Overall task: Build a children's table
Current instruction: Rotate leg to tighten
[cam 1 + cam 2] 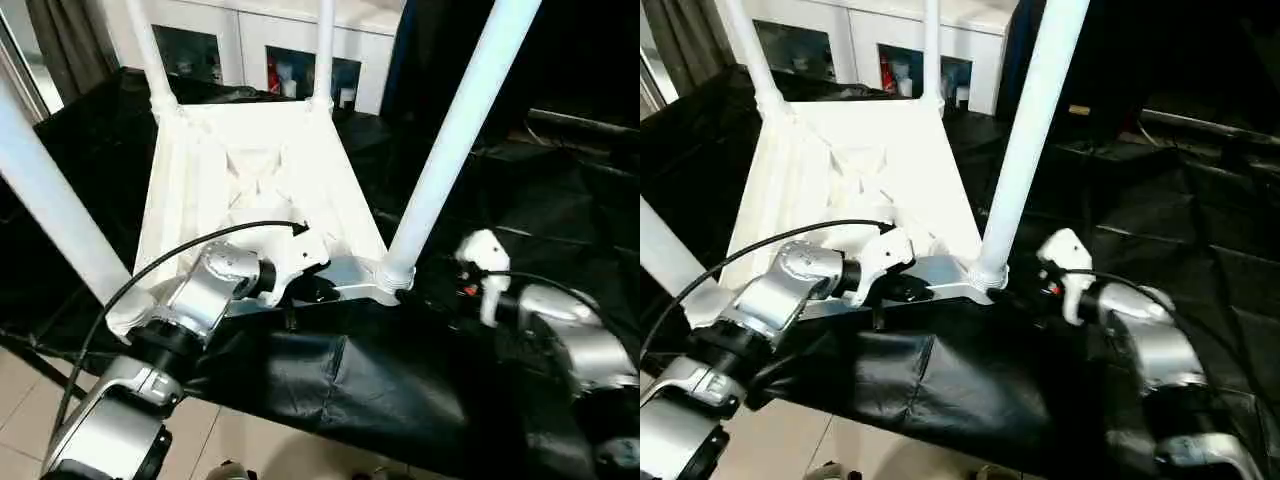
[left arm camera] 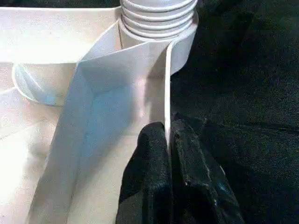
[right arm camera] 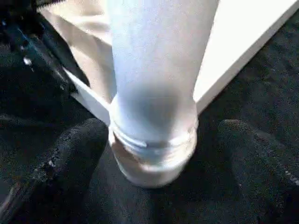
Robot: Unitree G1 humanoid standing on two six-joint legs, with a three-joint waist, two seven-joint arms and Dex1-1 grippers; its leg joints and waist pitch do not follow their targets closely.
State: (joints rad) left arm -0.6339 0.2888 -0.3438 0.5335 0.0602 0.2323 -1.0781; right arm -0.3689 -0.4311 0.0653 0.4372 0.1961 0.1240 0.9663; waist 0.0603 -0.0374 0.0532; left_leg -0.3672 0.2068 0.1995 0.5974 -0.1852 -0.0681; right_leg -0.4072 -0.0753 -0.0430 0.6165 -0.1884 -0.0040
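Four legs stand up out of the children's table (image 1: pixel 250 180), which lies upside down on the black cloth (image 1: pixel 400 390) ahead of me, ribbed underside facing up. Beyond its far end, well apart from both my claws, stands a white cabinet (image 1: pixel 260 40) with glass doors.

The near-right leg (image 1: pixel 450 140) rises from its round corner socket (image 3: pixel 154 163), just ahead of my right gripper (image 3: pixel 159 154). That claw is released: its two black fingers (image 3: pixel 70 154) stand wide apart, one on each side of the socket, the leg between them and neither pad pressing on it as far as I can see.

My left gripper (image 2: pixel 169 154) is clenched on the thin white rim of the tabletop (image 2: pixel 166 93) at the near edge, its pads pinching that upright wall from both sides, with the ridged base of the near-right leg (image 2: pixel 159 14) just beyond my fingertips.
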